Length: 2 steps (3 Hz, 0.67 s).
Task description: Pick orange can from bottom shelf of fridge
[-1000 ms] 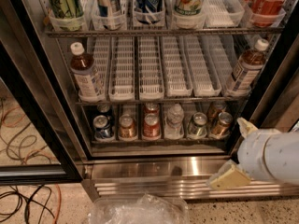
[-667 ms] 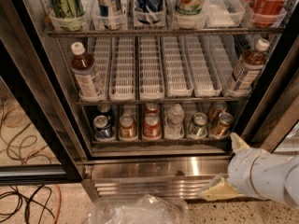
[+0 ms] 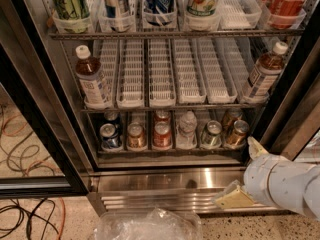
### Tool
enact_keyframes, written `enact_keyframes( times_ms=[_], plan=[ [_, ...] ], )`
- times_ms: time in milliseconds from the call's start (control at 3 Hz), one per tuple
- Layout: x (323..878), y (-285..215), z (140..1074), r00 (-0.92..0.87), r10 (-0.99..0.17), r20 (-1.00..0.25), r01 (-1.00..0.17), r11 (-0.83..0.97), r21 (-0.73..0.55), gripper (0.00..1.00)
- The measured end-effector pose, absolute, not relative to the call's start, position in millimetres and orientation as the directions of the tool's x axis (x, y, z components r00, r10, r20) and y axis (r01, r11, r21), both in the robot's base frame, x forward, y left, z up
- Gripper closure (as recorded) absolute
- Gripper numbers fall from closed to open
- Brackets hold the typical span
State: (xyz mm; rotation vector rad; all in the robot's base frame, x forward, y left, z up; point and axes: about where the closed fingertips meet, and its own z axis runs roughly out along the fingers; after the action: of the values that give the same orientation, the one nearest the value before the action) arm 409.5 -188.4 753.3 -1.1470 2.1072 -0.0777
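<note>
Speckled flooring [image 3: 55, 224] is filling the nearest ground, with a crumpled clear plastic bag [image 3: 147, 226] lying on it and loose cables [image 3: 22, 216] trailing at the left. Just beyond, the gripper [image 3: 244, 173] is hovering low at the right, in front of the steel base [image 3: 165, 181] of the fridge [image 3: 35, 109], its two tan fingers [image 3: 232, 199] spread wide and holding nothing.

The orange can [image 3: 236, 133] is sitting slightly tilted at the right end of the bottom shelf [image 3: 170, 154], just left of the upper fingertip and close to the black door frame [image 3: 280, 109]. A green-and-silver can [image 3: 211, 134] is standing right beside it, then a small clear bottle [image 3: 186, 130], a red can [image 3: 161, 134], a copper-toned can [image 3: 135, 135] and a blue can [image 3: 110, 136].

Judging from this, the frame is crowding the approach, so a finger could be clipping it or nudging the tilted can over. The copper-toned can is looking similar enough to be mistaken for the target. The rack above is also limiting headroom.

Farther up, two tea bottles [image 3: 92, 81] are flanking empty white lanes.
</note>
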Motion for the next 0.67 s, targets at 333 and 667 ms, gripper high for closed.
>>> enact_keyframes(
  times_ms=[333,667],
  plan=[
    [413.0,-182.9,749.1,-0.340,-0.710,-0.617,-0.678,0.640,-0.362,0.00],
    [413.0,-168.5,707.9,-0.363,-0.610,-0.705,-0.626,0.720,-0.300,0.00]
  ],
)
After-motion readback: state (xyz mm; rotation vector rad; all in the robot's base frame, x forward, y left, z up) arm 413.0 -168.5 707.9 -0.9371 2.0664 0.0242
